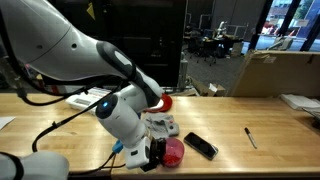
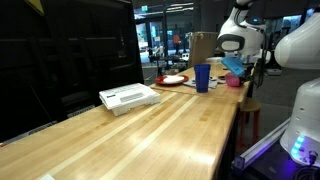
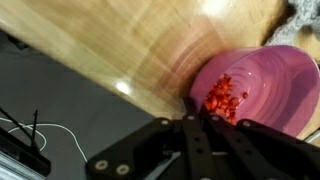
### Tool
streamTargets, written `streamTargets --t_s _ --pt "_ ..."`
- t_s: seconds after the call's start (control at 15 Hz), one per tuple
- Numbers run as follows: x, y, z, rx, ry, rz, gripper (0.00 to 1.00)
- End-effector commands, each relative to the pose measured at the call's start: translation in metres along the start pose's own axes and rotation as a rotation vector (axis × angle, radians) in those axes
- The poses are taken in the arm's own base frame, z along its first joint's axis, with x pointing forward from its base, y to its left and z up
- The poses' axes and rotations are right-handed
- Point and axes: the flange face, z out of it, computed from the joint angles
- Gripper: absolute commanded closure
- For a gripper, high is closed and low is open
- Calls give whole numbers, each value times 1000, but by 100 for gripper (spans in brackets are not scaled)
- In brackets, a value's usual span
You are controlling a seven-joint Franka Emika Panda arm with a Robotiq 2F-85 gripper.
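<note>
Clearly at the edge of the pale wooden bench (image 3: 130, 40), the pincer (image 3: 197, 120) has its jaws closed on the rim of the round pink plastic bowl (image 3: 265, 80) of small red pieces (image 3: 225, 97), seen just right of its tips in the wrist view.

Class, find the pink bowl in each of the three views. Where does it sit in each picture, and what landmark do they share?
Exterior view: bowl low centre, left of the black phone.
Exterior view: bowl upper right, right of the blue cup.
Wrist view: bowl at right, red pieces inside.
Shared landmark: the wooden table under it.
</note>
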Motion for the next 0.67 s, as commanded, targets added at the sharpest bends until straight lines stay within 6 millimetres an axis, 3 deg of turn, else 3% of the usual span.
streamTargets --t_s 0.0,0.27,0.6 --pt "21 3 -5 9 51 -54 99" --pt "35 1 -6 8 66 -126 99" --pt "30 -20 -15 52 32 -228 99"
